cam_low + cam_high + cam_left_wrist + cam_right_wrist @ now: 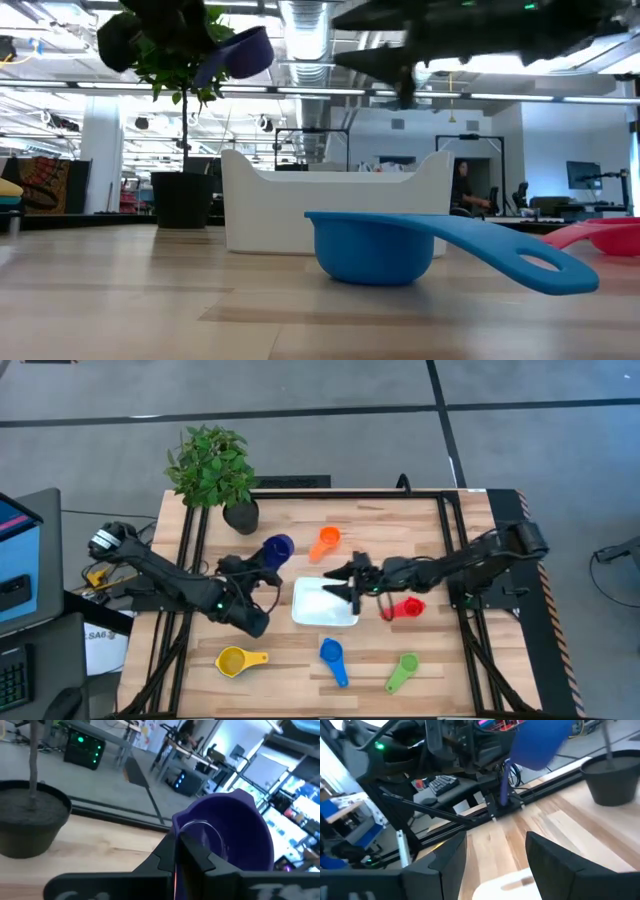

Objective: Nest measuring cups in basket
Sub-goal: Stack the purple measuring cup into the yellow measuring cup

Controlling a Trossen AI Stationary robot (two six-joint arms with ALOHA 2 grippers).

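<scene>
Measuring cups lie scattered around your white basket (325,604), which sits at the centre of the high view on the pale wooden desk (300,670). Your left gripper (262,565) has its jaws pressed onto the handle of the dark blue cup (277,548), holding it lifted just left of the basket and below the black plant pot (241,515) in the frame. Your right gripper (345,582) hangs over the basket's right half, jaws spread with nothing between them.

You have the orange cup (325,541) above the basket, slightly apart from it, and the red cup (406,608) just off its right edge under the right arm. Along the lower edge of the frame the yellow cup (237,660), the blue cup (332,657) and the green cup (402,671) lie in a loose row, with bare planks between them and the basket.

The cups are smooth moulded plastic, round bowls with short flat handles; in the low view the blue cup's handle ends in an oval hole. The basket is shallow, with rounded corners and a dipped front rim. Black rails frame the desk's left, right and upper sides. Beyond it you look into an open workshop with exposed ceiling ducts, desks and monitors.
</scene>
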